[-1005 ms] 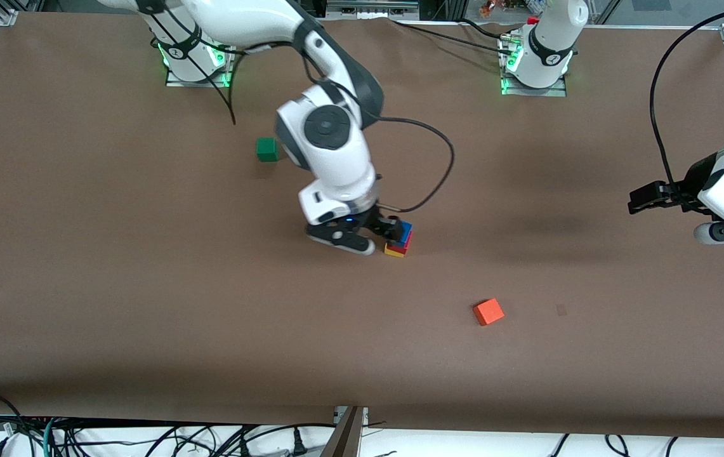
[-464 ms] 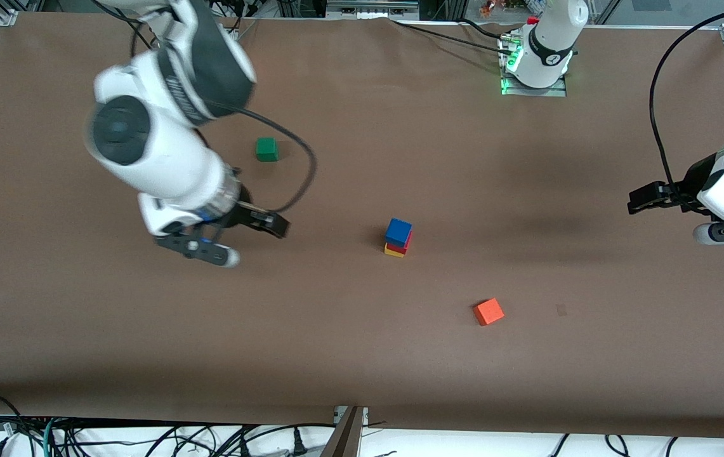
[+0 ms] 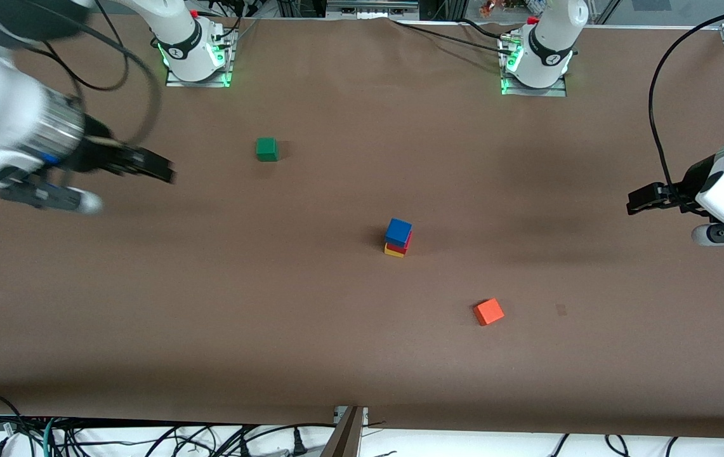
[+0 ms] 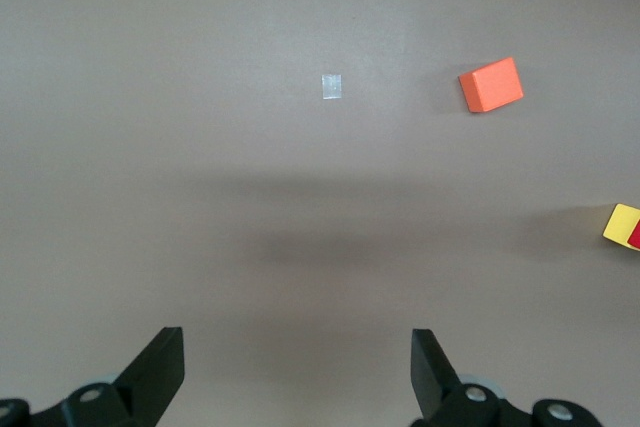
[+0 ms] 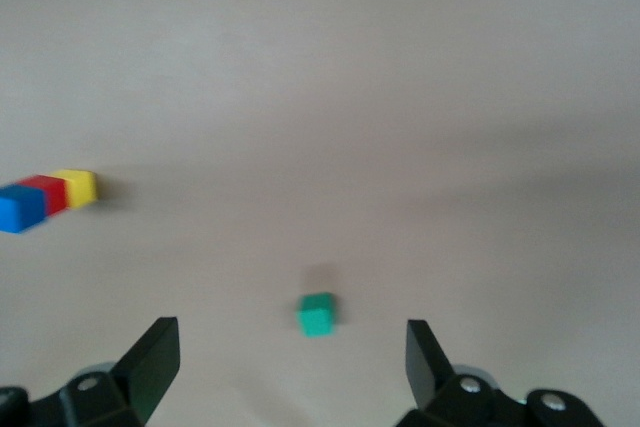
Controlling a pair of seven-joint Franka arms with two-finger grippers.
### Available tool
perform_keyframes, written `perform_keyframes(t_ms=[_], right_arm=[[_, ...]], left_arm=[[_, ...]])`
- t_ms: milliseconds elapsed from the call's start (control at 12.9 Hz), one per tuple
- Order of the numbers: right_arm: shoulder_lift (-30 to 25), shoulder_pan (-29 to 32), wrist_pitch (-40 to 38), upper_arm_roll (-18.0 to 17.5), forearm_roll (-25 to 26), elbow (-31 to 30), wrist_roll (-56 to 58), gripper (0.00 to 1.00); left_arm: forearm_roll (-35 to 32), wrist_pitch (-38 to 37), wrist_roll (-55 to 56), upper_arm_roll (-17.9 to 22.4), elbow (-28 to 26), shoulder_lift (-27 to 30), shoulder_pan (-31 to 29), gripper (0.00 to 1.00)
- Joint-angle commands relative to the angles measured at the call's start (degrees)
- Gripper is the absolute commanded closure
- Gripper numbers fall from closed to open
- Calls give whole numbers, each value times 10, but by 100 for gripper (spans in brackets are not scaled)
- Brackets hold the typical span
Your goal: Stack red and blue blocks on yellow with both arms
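Note:
The blue block [image 3: 398, 230] sits on the red block [image 3: 401, 245], which sits on the yellow block [image 3: 392, 252], a three-cube stack in the middle of the table. The stack also shows in the right wrist view: blue [image 5: 20, 208], red [image 5: 45, 193], yellow [image 5: 77, 187]. A corner of yellow [image 4: 620, 223] and red shows in the left wrist view. My right gripper [image 3: 146, 166] is open and empty, up over the table at the right arm's end. My left gripper [image 3: 639, 200] is open and empty over the left arm's end, waiting.
A green cube [image 3: 266, 149] lies nearer the robot bases than the stack, also in the right wrist view [image 5: 317, 314]. An orange cube [image 3: 488, 311] lies nearer the front camera, toward the left arm's end, also in the left wrist view [image 4: 491, 85]. A small tape mark [image 4: 332, 87] is beside it.
My right gripper let go of the blue block atop the stack and has swung away up toward the right arm's end of the table. The left arm has not moved.

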State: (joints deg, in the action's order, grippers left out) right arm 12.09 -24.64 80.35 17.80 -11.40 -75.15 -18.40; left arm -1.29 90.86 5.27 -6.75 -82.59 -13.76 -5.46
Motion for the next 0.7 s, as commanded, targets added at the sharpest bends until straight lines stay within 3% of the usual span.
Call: perform_keyframes(t_ms=[0, 155, 232, 618], right_arm=[[-114, 43, 28, -47, 46, -143, 31, 0], [-158, 102, 62, -107, 73, -197, 49, 0], [-161, 114, 65, -120, 79, -197, 64, 0], [-132, 111, 62, -123, 100, -154, 80, 0]], left_arm=[[2, -2, -6, -2, 13, -7, -2, 0], [2, -2, -7, -2, 13, -7, -2, 0], [2, -2, -9, -2, 13, -7, -2, 0], [3, -2, -6, -2, 14, -9, -2, 0]])
